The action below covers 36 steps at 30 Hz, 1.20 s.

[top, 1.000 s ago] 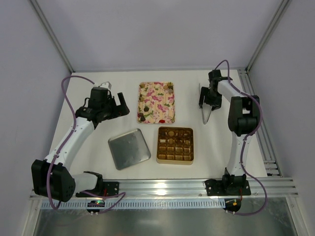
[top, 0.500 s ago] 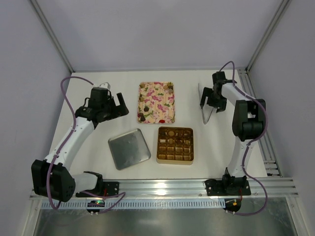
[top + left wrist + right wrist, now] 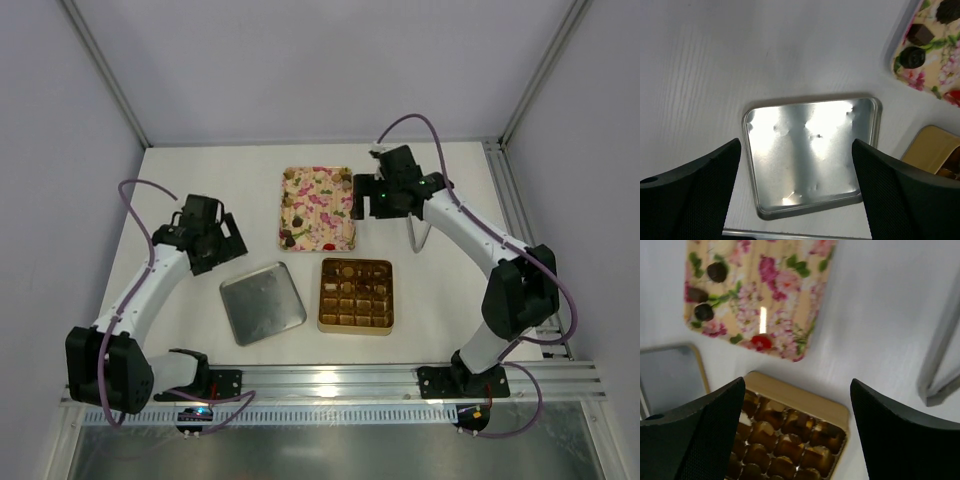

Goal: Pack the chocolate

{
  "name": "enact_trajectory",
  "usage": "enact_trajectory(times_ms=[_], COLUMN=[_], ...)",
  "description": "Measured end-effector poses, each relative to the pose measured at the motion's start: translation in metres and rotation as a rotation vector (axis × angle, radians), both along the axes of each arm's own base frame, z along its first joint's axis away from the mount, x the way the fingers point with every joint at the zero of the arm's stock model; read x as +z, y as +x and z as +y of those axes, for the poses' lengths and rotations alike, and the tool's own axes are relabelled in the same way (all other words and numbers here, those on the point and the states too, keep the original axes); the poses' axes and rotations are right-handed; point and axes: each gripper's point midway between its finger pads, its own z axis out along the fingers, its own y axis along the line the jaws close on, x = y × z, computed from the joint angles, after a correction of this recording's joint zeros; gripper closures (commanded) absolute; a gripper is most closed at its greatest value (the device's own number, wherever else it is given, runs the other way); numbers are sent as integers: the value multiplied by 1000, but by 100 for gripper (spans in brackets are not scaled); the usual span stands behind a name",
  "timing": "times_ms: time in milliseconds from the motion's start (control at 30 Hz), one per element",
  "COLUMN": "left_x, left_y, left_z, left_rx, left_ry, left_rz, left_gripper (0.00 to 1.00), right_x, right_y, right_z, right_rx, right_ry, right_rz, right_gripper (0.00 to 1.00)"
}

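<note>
The chocolate (image 3: 290,238) lies as several small dark pieces and a red one (image 3: 760,341) on the floral tray (image 3: 318,208). Two dark pieces (image 3: 913,56) show at the tray's corner in the left wrist view. The gold box (image 3: 356,295) with grid cells sits just in front of the tray. My right gripper (image 3: 362,198) hovers open at the tray's right edge, holding nothing. My left gripper (image 3: 222,242) hangs open and empty over the silver lid (image 3: 810,155).
The silver lid (image 3: 262,302) lies left of the gold box. Metal tongs (image 3: 418,235) lie on the table right of the tray, also at the right edge of the right wrist view (image 3: 940,355). A metal rail (image 3: 330,378) runs along the near edge.
My right arm has swung left, away from the tongs, to the tray's right edge. My left gripper has dropped nearer, toward the silver lid.
</note>
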Motion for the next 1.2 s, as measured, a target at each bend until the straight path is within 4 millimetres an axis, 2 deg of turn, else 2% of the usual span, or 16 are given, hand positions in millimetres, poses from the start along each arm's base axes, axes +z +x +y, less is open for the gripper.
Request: enact_trajectory(times_ms=[100, 167, 300, 400, 533, 667, 833, 1033, 1067, 1133, 1200], left_x=[-27, -45, -70, -84, -105, -123, -124, -124, -124, -124, -124], left_y=[-21, -38, -61, -68, -78, -84, -79, -73, -73, -73, -72], left_z=[8, 12, 16, 18, 22, 27, 25, 23, 22, 22, 22], left_rx=[51, 83, 140, 175, 206, 229, 205, 160, 150, 138, 118], left_ry=[-6, -11, -18, -23, -21, -20, -30, -34, -33, -30, -28], left_rz=[98, 169, 276, 337, 428, 506, 530, 558, 566, 583, 598], left_gripper=[19, 21, 30, 36, 42, 55, 69, 89, 95, 100, 100], right_x=[8, 14, 25, 27, 24, 25, 20, 1, -2, -8, -13], right_y=[-21, -31, -42, -49, -58, -60, -59, -60, -60, -61, -61], right_z=[51, 73, 101, 116, 127, 132, 137, 144, 145, 147, 148], right_rx=[140, 200, 273, 312, 346, 359, 369, 393, 399, 410, 420], right_ry=[37, 54, 84, 100, 109, 118, 120, 106, 104, 100, 97], right_rz=[-10, -15, -40, -43, -30, -33, -28, 5, 12, 24, 36], right_gripper=[16, 16, 18, 18, 18, 18, 19, 19, 19, 19, 19])
